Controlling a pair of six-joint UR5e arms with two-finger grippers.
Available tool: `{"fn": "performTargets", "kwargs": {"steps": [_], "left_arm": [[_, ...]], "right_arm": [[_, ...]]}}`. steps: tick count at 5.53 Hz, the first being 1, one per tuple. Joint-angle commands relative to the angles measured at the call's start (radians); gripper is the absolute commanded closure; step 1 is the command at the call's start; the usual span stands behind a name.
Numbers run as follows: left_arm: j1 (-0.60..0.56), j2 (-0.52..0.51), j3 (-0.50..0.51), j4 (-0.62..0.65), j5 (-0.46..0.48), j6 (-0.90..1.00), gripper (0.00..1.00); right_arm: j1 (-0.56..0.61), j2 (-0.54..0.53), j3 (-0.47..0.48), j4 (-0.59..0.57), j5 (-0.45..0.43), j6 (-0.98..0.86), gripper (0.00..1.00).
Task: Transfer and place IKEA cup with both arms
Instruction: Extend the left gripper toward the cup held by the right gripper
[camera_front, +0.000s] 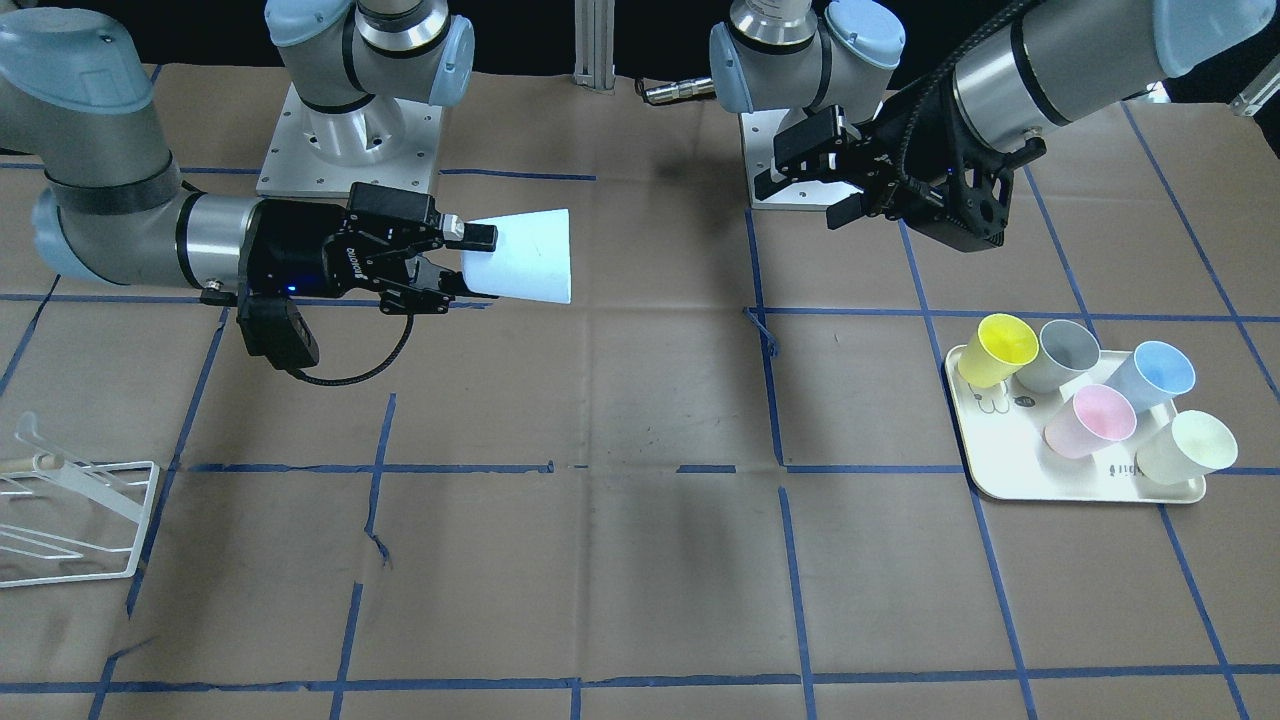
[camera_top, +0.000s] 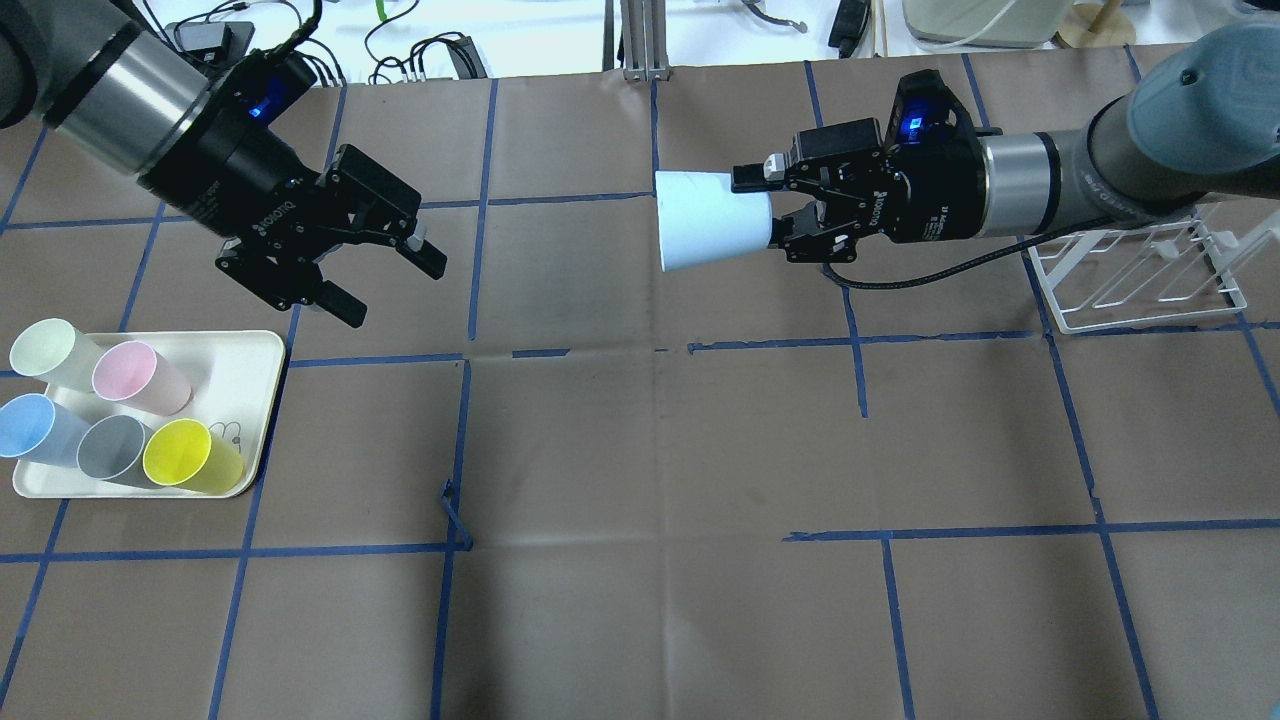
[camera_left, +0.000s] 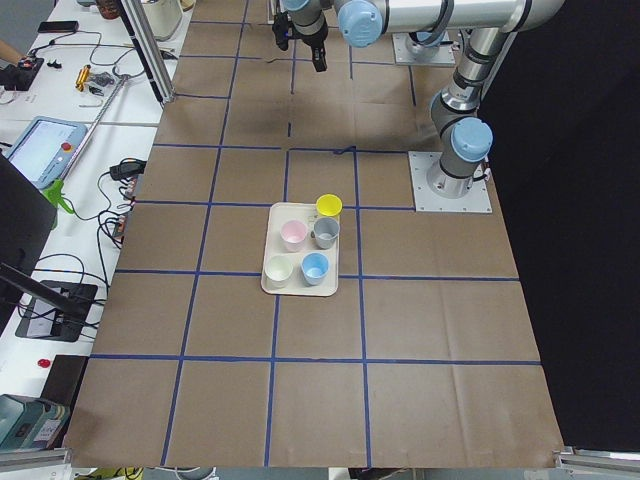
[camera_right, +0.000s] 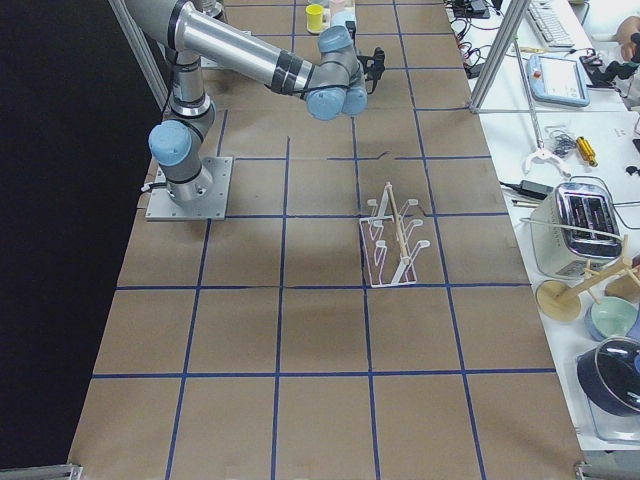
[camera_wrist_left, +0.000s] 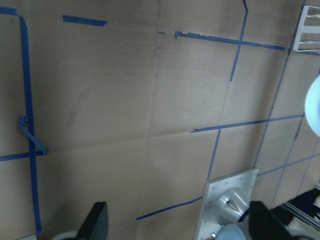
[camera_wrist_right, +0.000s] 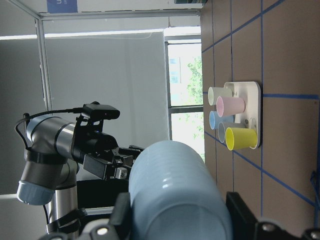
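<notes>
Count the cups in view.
6: yellow cup, grey cup, blue cup, pink cup, greenish cup on the tray; the IKEA cup in the right gripper. None look hidden.

Light falls evenly from above on the brown paper-covered table (camera_front: 640, 600), leaving only soft grey shadows near its middle. The pale-blue tapered plastic cup (camera_front: 525, 257) in my right claw (camera_front: 478, 263) washes out almost white. My left wrist's picture is dim and soft throughout, with the cup's rim glaring at three o'clock. My right wrist's picture has bright windows (camera_wrist_right: 187, 75) toward twelve o'clock, and the near cup is blurred.
</notes>
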Motion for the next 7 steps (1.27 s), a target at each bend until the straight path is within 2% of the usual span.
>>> {"fn": "performTargets", "kwargs": {"steps": [1, 2, 3, 4, 5, 7], "left_arm": [[0.131, -0.005, -0.053, -0.198, -0.154, 0.364, 0.01], [0.167, -0.008, -0.110, -0.275, -0.252, 0.586, 0.01], [0.226, -0.017, -0.167, -0.409, -0.411, 0.845, 0.01], [0.241, -0.026, -0.207, -0.476, -0.509, 0.932, 0.01], [0.219, -0.032, -0.219, -0.478, -0.695, 0.923, 0.01], [0.045, 0.001, -0.197, -0.473, -0.813, 0.848, 0.01]], "right_arm": [[0.075, -0.006, 0.005, 0.001, 0.042, -0.001, 0.46], [0.086, -0.008, 0.005, 0.001, 0.045, -0.001, 0.46], [0.110, -0.008, 0.005, 0.001, 0.051, 0.001, 0.47], [0.118, -0.008, 0.005, 0.001, 0.081, 0.004, 0.47], [0.118, -0.008, 0.003, 0.001, 0.082, 0.005, 0.47], [0.118, -0.008, 0.001, 0.001, 0.083, 0.007, 0.46]]}}
